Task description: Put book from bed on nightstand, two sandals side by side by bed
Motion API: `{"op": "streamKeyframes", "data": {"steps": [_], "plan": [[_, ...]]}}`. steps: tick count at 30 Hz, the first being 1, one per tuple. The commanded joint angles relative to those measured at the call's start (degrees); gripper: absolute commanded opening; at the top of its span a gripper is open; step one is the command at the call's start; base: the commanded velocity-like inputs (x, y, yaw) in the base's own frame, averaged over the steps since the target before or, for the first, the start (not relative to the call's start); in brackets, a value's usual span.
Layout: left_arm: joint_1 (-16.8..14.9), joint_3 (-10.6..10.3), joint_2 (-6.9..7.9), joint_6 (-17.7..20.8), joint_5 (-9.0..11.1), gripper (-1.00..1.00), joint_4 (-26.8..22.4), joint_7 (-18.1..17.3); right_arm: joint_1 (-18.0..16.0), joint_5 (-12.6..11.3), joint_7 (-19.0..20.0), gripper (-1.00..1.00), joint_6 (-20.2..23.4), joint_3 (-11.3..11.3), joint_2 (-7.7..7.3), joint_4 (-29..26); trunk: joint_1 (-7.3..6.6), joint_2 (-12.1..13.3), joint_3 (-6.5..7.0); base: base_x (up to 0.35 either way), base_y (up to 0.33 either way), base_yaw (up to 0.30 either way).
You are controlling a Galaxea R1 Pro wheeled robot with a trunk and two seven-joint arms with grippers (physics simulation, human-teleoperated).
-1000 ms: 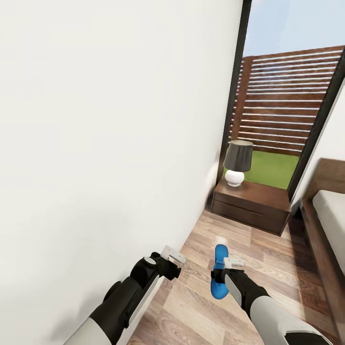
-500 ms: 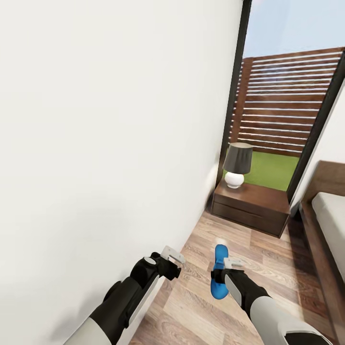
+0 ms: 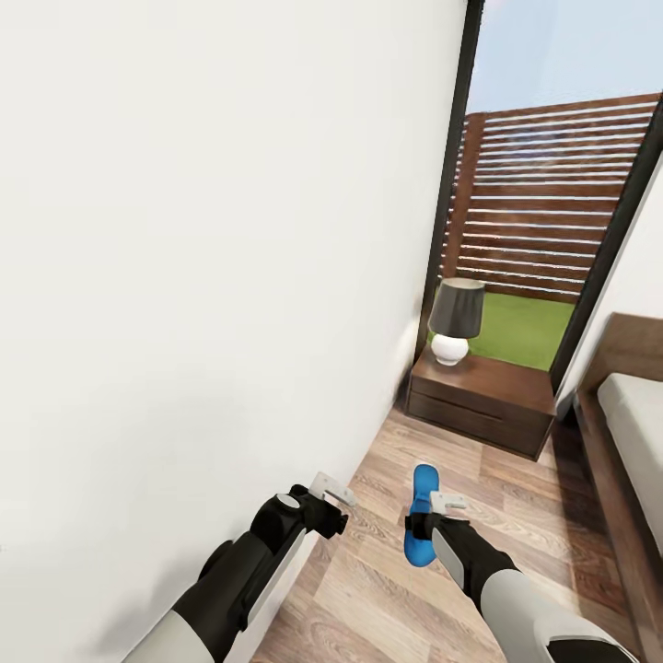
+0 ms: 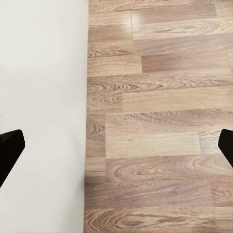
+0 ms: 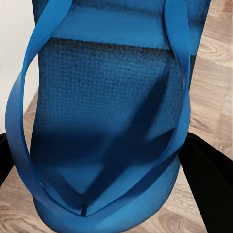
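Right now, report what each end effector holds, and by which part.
The right end effector grips a bright blue flat flip-flop sandal across the middle of its sole. The left end effector is open, holding nothing.

Bright blue sandal (image 3: 421, 529); light brown wood-plank floor (image 3: 516, 516); plain white wall (image 3: 212, 276); dark reddish-brown nightstand (image 3: 482, 398); lamp (image 3: 454, 322), dark shade, white base.

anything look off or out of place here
Only one thing: a blue sandal is off the wood floor, clamped in the right pincer in mid-air. The lamp stands upright on the nightstand; nothing spilled or damaged.
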Motion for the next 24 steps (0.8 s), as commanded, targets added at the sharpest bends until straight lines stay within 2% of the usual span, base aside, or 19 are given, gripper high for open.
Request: {"op": "streamKeyframes", "data": {"steps": [1,14,24], "plan": [[0.0,0.0,0.0,0.3,0.0,1.0,-0.1,-0.1,0.0,-0.6,-0.3,-1.0,0.2,0.0,0.01,-0.1,-0.23,0.4,0.12,0.0,0.0,0.0],[-0.1,0.0,0.0,0.2,0.0,1.0,0.3,-0.1,1.1,-0.5,-0.3,-1.0,0.1,-0.1,-0.11,-0.3,-3.08,5.6,2.46,0.0,0.0,0.0],[-0.1,0.0,0.0,0.2,0.0,1.0,0.6,0.0,1.1,-0.6,-0.3,-1.0,0.4,-0.2,-1.21,-0.7,-5.28,9.6,4.25,0.0,0.0,0.0]]}}
